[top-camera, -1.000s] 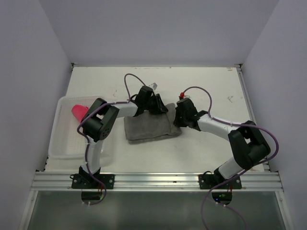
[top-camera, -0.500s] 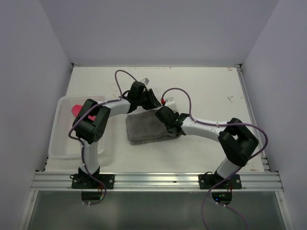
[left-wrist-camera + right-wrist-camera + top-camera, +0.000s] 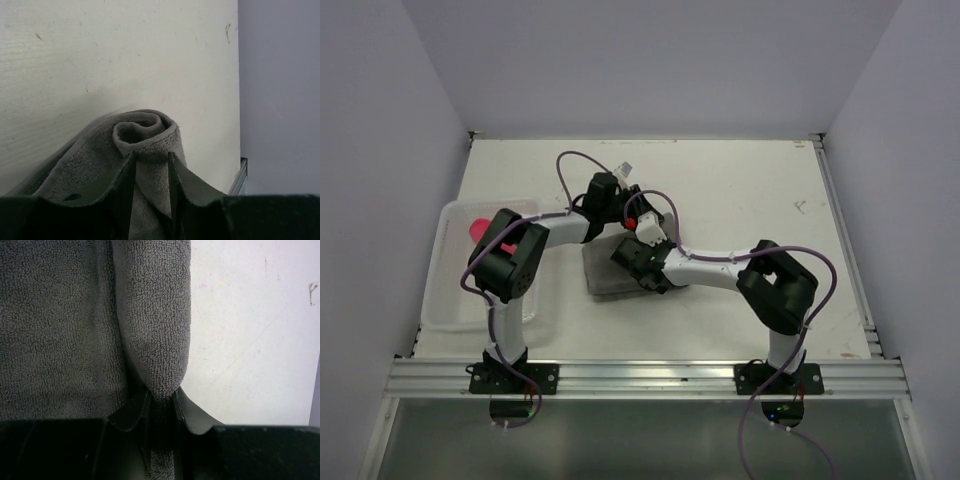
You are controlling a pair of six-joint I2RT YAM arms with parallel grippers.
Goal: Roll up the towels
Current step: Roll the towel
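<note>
We are clamping the right gripper (image 3: 160, 396) on the rolled edge of the grey towel (image 3: 603, 276), which is lying on the table (image 3: 750, 190). The pink towel (image 3: 480, 229) is sitting in the basket (image 3: 445, 300).

A pale cream tabletop (image 3: 750, 190) fills the middle of the overhead view, lightly scuffed, with a small dark mark (image 3: 802, 207) towards its right side. At its left edge sits a translucent white plastic basket (image 3: 450, 295), rectangular with rounded corners. Plain lilac-grey walls (image 3: 650, 60) close the tabletop in at the back and on both sides. Along the near edge runs a ribbed aluminium rail (image 3: 650, 378), and below the rail lies a dark glossy panel (image 3: 640, 440).
</note>
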